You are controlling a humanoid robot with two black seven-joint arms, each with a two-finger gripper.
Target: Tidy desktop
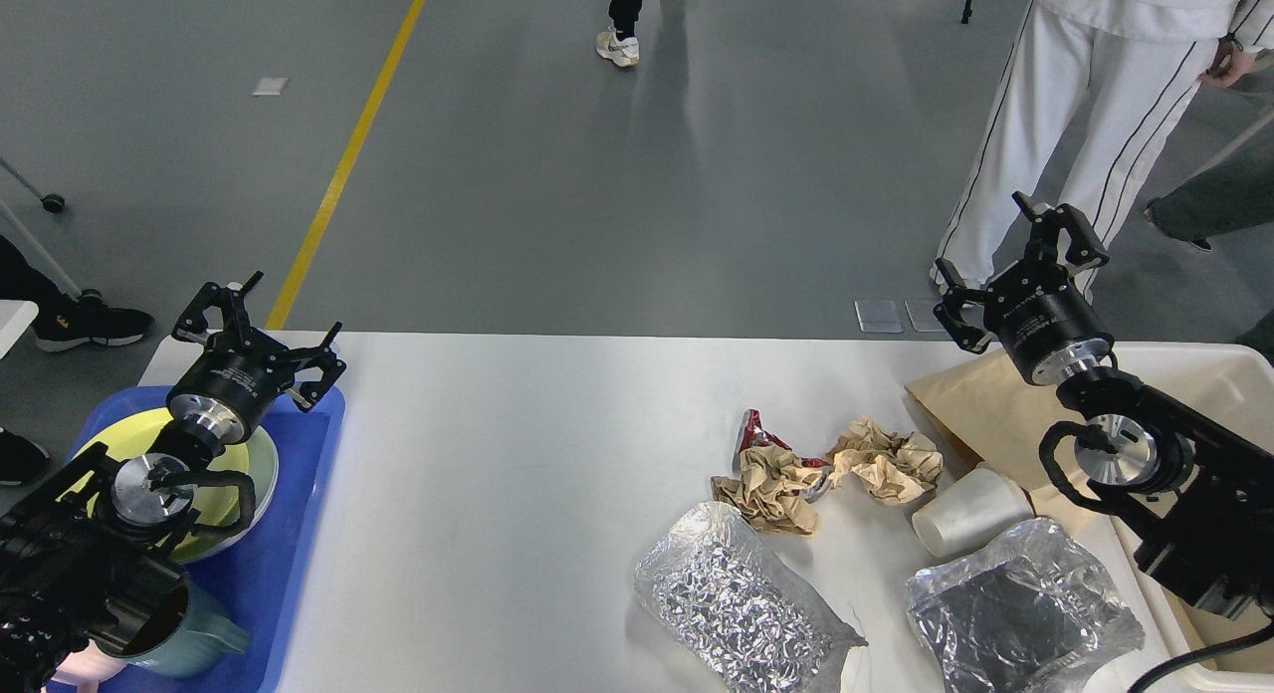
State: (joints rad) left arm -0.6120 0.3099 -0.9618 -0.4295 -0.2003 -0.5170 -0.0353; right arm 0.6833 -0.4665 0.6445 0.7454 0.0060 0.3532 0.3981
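The white desktop (pixel 518 474) fills the lower view. On its right half lie two wads of crumpled brown paper (pixel 771 486) (pixel 889 462) with a red wrapper (pixel 753 433) between them, a tipped white cup (pixel 967 511), a flat brown paper bag (pixel 990 414) and two silver foil bags (pixel 737 598) (pixel 1020 608). My left gripper (pixel 257 325) is open and empty above the far end of the blue tray (pixel 299 494). My right gripper (pixel 1015 265) is open and empty, raised above the desk's far right edge, beyond the brown bag.
The blue tray holds stacked yellow-green plates (pixel 234 464) and a teal mug (pixel 194 638). A cream bin (pixel 1209 374) stands at the right edge. People (pixel 1085 106) stand on the grey floor beyond the desk.
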